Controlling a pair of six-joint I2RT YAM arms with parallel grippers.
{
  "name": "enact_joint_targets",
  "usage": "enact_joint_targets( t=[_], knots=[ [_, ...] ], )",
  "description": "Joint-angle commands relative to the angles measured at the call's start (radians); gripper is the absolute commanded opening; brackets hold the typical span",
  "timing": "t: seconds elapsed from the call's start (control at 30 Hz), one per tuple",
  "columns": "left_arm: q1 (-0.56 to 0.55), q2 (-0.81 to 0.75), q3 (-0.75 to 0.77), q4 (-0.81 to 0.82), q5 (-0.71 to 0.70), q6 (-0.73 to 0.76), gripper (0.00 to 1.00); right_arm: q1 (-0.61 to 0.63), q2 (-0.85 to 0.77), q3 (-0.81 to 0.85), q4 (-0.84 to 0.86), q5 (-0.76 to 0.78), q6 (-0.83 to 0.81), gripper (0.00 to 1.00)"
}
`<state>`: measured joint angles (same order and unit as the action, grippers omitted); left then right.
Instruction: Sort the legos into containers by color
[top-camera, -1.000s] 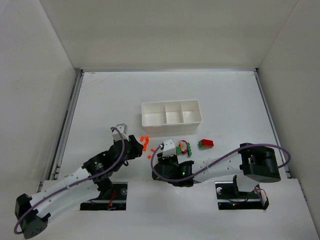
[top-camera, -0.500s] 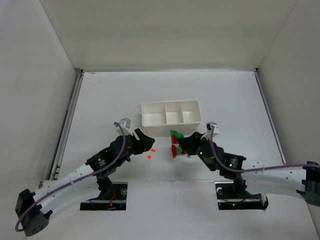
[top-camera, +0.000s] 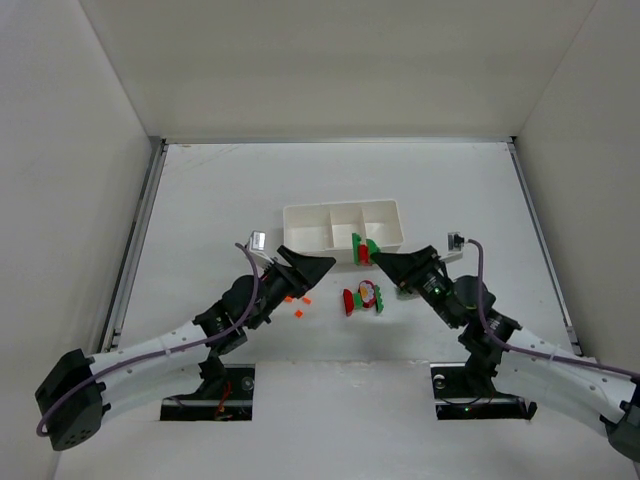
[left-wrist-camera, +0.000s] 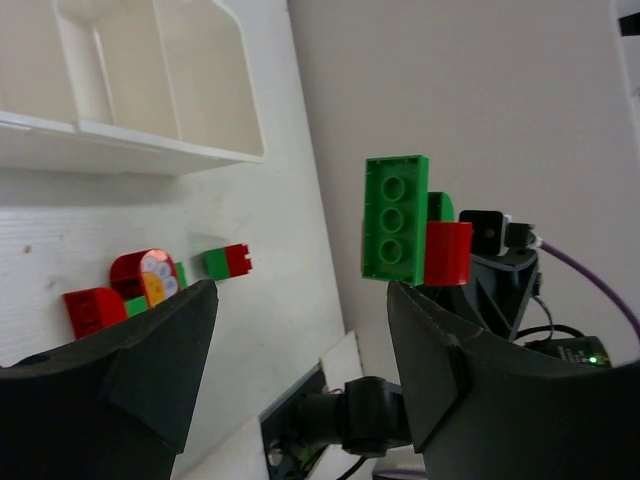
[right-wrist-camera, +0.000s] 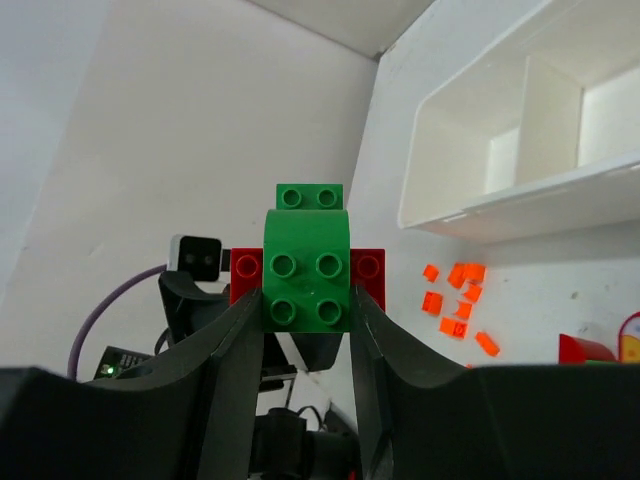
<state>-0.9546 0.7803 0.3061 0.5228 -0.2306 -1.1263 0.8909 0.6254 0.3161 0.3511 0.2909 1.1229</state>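
The right end effector (right-wrist-camera: 305, 300) is closed on a green-and-red lego cluster (right-wrist-camera: 305, 255), fingers pressed to the green brick's sides, holding it off the table (top-camera: 200, 200) just before the white tray's (top-camera: 330, 245) front wall. The left end effector (left-wrist-camera: 300, 292) gapes wide with nothing between its fingers, near the orange bits (top-camera: 299, 313); another red-and-green cluster (top-camera: 362, 297) lies on the table
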Motion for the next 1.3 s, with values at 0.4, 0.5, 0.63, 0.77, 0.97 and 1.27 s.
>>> enact_joint_targets(
  t=[0.4,0.5,0.63,0.77,0.97,1.27],
  knots=[
    [0.03,0.1,0.022,0.324,0.017,-0.072,0.65,-0.004,0.168,0.028,0.308,-0.147,0.138,0.2],
    [0.053,0.12,0.03,0.353,0.019,-0.064,0.65,-0.004,0.191,0.023,0.339,-0.148,0.153,0.2],
    [0.079,0.151,0.045,0.385,0.034,-0.064,0.64,-0.002,0.217,0.017,0.382,-0.16,0.17,0.2],
    [0.083,0.18,0.047,0.434,0.04,-0.064,0.64,0.001,0.24,0.014,0.402,-0.165,0.183,0.2],
    [0.083,0.22,0.053,0.483,0.045,-0.064,0.64,0.012,0.278,0.0,0.437,-0.168,0.201,0.21],
    [0.083,0.241,0.064,0.494,0.047,-0.055,0.54,0.01,0.312,-0.02,0.483,-0.167,0.218,0.21]
  ],
)
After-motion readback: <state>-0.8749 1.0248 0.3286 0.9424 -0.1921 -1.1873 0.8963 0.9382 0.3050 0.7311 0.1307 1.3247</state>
